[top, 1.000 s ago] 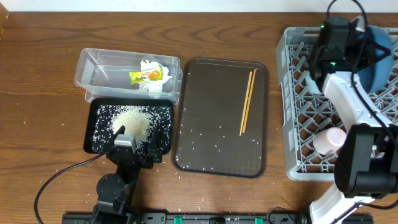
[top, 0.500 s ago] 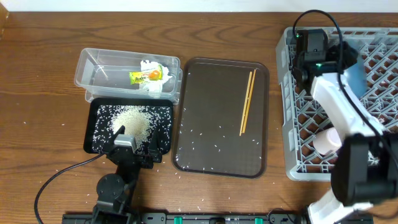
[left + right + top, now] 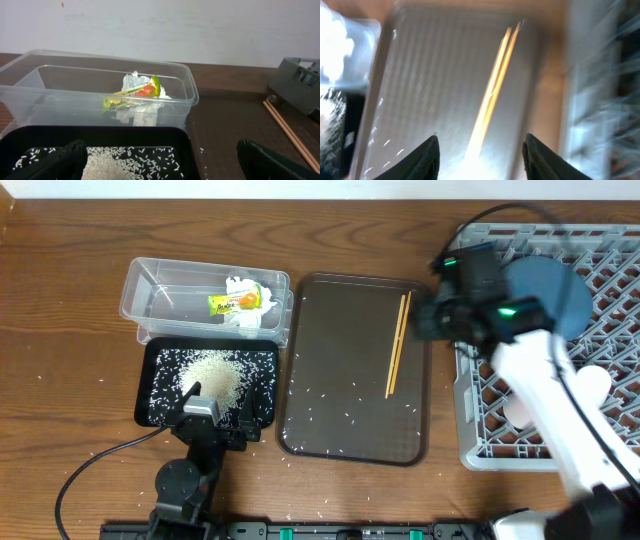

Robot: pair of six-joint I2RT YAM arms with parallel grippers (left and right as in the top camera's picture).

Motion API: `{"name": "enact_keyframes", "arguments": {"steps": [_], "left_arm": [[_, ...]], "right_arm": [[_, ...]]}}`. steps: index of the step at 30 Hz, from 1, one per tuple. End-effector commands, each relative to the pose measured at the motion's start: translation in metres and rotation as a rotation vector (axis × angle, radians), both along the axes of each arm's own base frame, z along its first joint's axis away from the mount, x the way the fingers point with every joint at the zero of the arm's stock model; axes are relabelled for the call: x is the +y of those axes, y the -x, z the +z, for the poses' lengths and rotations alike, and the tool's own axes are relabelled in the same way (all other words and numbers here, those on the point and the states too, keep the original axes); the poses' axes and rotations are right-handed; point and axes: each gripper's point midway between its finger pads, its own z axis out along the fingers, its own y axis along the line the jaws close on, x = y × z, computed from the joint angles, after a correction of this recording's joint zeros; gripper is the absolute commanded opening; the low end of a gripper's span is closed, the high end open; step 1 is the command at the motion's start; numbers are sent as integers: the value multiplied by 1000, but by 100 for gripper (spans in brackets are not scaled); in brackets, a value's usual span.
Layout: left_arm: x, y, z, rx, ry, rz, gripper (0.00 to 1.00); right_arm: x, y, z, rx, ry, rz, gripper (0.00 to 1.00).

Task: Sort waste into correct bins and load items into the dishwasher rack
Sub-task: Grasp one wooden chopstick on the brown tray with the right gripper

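Lying in the clear tub [image 3: 30, 95]: tissue [image 3: 140, 114], green-and-orange wrapper [image 3: 131, 96], print illegible. Chopsticks [image 3: 397, 345] on brown tray [image 3: 340, 330]. Left gripper: fingers spread wide, right gripper: fingers half open, both empty.

Motion blur smears the right wrist view, leaving the chopsticks [image 3: 492, 95] a bright streak; the right arm [image 3: 545, 385] hides part of the dishwasher rack [image 3: 615, 280].

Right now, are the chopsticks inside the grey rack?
No, the chopsticks lie on the brown tray, beside the rack.
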Motion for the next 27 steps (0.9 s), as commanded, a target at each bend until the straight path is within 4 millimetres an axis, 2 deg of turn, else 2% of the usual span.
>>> {"name": "enact_keyframes", "arguments": {"steps": [1,4,6,8,13,16,18,20,23,27], "left_arm": [[2,0,-17,39,-11,10,98],[2,0,-17,39,-11,10,98],[2,0,-17,39,-12,10,98],[2,0,-17,39,-12,10,98],[2,0,-17,39,-12,10,98],[2,0,-17,39,-12,10,98],[2,0,-17,39,-12,10,98],[2,0,-17,39,-12,10,98],[2,0,-17,39,-12,10,98],[2,0,-17,39,-12,10,98]], "right_arm": [[7,4,-46,143,24,-222,49],[-3,-5,-79,176,96,-328,44],[-5,-13,-99,200,94,-350,43],[-3,-18,-117,229,79,-353,37],[1,-15,-160,325,75,-345,33],[0,-9,-178,369,94,-344,29],[-2,-6,-184,389,105,-345,25],[-3,-4,-184,396,111,-346,18],[-5,-3,-176,392,108,-347,1],[-5,-9,-150,328,96,-298,1]]}}
